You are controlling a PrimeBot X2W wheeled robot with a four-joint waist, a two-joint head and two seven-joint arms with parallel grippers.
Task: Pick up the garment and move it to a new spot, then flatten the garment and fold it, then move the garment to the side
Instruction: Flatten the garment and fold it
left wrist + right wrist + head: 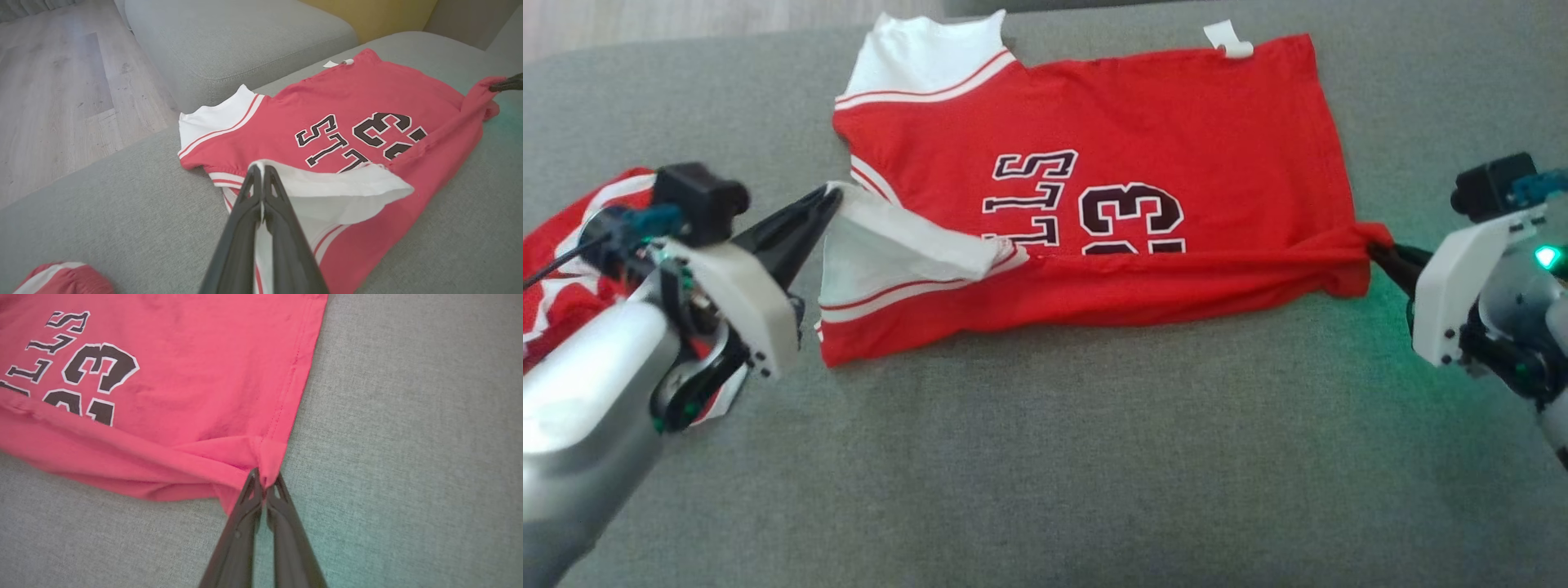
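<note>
The red jersey [1176, 122] was viewed from above by the head camera and closely, at low angles, by both wrist cameras.

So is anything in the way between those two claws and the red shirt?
Nothing visible. The left gripper is shut on the shirt at its white sleeve, the right gripper on a hem corner. Another red garment lies on the cushion by the left arm, apart from the shirt.

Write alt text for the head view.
A red jersey lies spread on a grey cushion, its near edge folded over the black lettering. The left end effector is shut on its white sleeve, the right end effector on a red hem corner.
</note>
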